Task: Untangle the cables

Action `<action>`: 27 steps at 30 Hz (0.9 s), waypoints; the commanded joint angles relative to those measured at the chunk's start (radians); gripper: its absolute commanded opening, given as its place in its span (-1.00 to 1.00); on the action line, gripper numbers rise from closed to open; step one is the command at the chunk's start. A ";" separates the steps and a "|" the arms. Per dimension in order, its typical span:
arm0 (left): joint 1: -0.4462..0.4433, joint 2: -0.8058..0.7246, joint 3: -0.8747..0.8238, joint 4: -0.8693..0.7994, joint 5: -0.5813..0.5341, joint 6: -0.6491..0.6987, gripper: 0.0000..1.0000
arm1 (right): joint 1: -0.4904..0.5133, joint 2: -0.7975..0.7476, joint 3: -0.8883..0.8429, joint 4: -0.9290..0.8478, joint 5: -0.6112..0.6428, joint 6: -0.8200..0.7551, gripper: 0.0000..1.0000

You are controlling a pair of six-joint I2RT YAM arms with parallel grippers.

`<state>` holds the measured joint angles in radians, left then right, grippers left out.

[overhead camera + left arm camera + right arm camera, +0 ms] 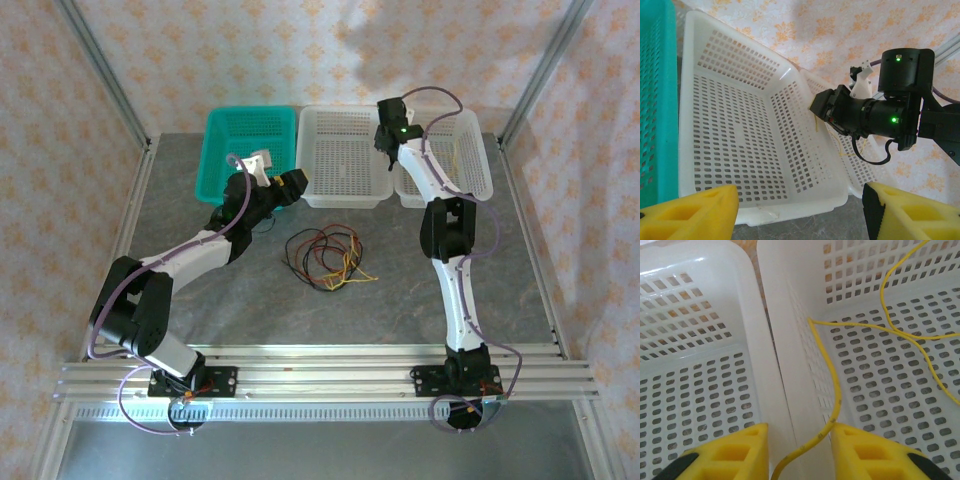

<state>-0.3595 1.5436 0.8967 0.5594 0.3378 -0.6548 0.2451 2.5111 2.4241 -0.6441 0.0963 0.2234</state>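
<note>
Right wrist: yellow cable (839, 395) loops inside a white basket (890, 405).

Tangled cables (322, 257) on table (400, 300)

Readable text: none in any view.
Yellow cable (838, 397): short dark marks run along its sheath in the right wrist view, too small and blurred to read.
Teal basket (215, 160): plain mesh walls, no legible lettering.
White baskets (340, 200): plain perforated plastic, no legible lettering or brand.
</note>
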 commanded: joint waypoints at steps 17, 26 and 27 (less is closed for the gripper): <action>-0.035 0.022 0.055 -0.007 0.023 0.048 0.35 | -0.038 -0.059 0.015 -0.016 -0.054 0.038 -0.92; -0.114 0.072 0.144 -0.087 0.006 0.142 0.35 | -0.097 -0.151 -0.088 0.030 -0.138 -0.012 -1.00; -0.127 0.081 0.158 -0.099 0.003 0.153 0.35 | -0.107 -0.164 -0.109 0.044 -0.161 -0.024 -1.00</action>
<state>-0.4583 1.6028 1.0019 0.5011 0.3405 -0.5648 0.1699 2.4405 2.3497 -0.6365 -0.0200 0.2352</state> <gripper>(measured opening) 0.674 0.040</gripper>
